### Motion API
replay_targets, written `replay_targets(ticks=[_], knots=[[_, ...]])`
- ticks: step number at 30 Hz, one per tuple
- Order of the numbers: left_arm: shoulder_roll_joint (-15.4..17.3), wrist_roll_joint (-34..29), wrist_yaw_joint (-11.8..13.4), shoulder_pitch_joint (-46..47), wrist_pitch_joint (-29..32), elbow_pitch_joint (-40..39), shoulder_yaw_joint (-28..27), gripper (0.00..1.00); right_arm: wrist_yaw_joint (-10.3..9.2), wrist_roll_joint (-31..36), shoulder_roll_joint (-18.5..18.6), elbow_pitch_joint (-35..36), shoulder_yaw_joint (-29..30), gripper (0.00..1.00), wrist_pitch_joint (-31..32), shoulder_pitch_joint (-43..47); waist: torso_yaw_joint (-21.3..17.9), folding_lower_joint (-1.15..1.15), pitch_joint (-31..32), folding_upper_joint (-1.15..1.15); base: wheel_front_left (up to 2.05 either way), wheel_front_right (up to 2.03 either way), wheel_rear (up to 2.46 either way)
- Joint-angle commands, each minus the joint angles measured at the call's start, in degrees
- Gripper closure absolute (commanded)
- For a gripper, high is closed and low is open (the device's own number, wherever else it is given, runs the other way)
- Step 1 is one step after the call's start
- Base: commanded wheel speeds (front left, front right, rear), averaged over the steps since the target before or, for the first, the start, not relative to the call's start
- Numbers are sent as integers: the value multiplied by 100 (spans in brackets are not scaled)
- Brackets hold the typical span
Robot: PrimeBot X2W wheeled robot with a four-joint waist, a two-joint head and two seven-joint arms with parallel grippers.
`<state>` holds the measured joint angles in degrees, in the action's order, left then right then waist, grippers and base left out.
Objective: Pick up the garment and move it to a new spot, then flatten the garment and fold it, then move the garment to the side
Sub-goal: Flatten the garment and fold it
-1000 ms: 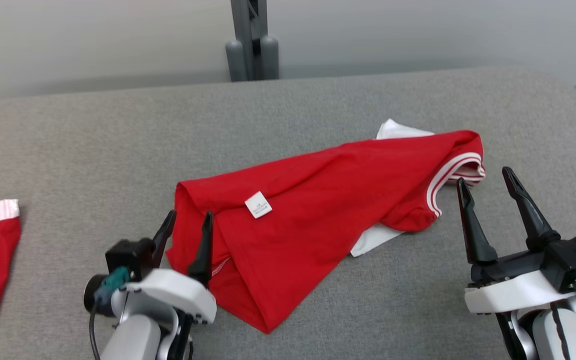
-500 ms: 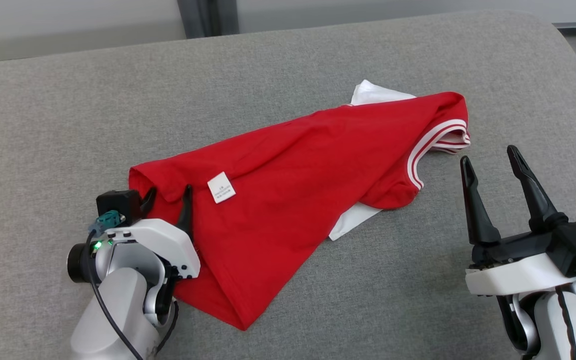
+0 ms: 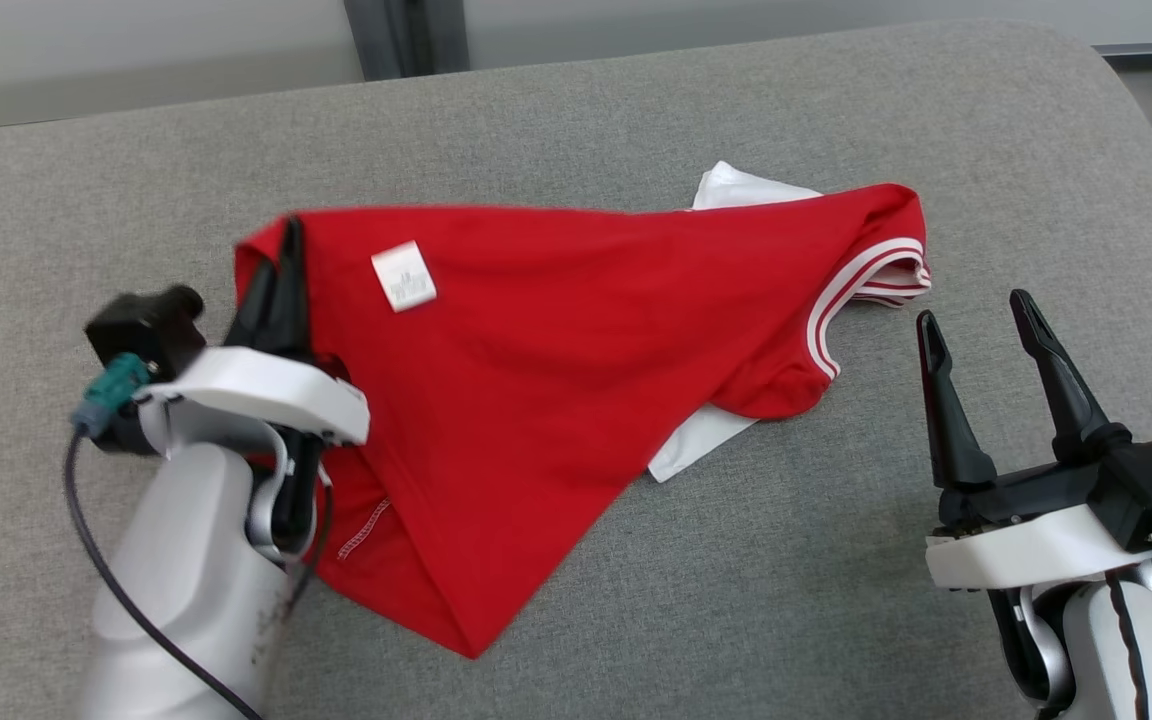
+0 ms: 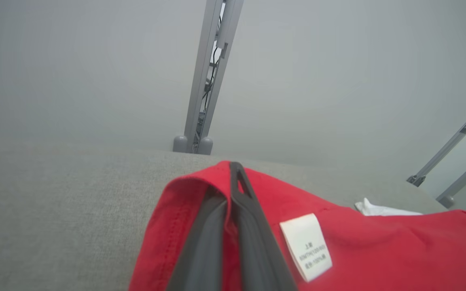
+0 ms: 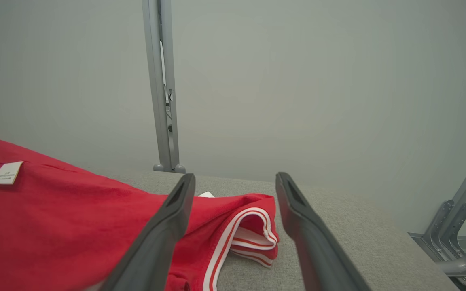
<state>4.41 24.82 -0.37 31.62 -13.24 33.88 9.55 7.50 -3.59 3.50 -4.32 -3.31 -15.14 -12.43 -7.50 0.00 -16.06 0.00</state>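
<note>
The garment [image 3: 556,360] lies long across the grey pad [image 3: 736,120], its left end pinched tight in the left claw [image 3: 289,238], its striped end just beside the right claw [image 3: 974,312] (spread wide, holding nothing).

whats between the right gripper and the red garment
Only a bare strip of grey table. In the head view the right gripper, jaws open, sits apart from the striped edge of the red garment.
</note>
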Motion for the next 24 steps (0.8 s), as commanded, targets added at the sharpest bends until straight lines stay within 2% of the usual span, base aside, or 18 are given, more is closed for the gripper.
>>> replay_targets(ticks=[1, 5, 10, 14, 21, 23, 24], knots=[[30, 81, -23, 127, -62, -183, -111, 100, -2, -7, 7, -2, 10, 0, -3, -58, 7, 0, 5, 0, 0, 0, 0], [241, 27, 102, 412, -105, -692, -299, 100, -2, -11, -6, 22, -13, 0, -2, -93, -1, 0, -36, 0, 0, 0, 0], [689, -210, 199, 1072, 399, -909, -248, 100, -2, -52, -17, 36, -112, 0, -3, -188, -86, 0, -171, 0, 0, 0, 0], [1001, -323, 305, 1551, 820, -738, -281, 100, -2, -95, -31, 32, -186, 0, -3, -284, -211, 0, -280, 0, 0, 0, 0], [1262, -522, 490, 2050, 929, -85, -257, 100, -2, -171, -47, 40, -226, 0, -3, -377, -396, 0, -440, 0, 0, 0, 0], [1267, -554, 558, 2102, 1065, 240, -221, 0, -2, -180, -49, 40, -232, 0, -3, -390, -421, 0, -464, 0, 0, 0, 0], [1266, -578, 553, 2124, 1094, 375, -182, 0, -2, -181, -49, 34, -239, 0, -2, -398, -431, 0, -474, 0, 0, 0, 0]])
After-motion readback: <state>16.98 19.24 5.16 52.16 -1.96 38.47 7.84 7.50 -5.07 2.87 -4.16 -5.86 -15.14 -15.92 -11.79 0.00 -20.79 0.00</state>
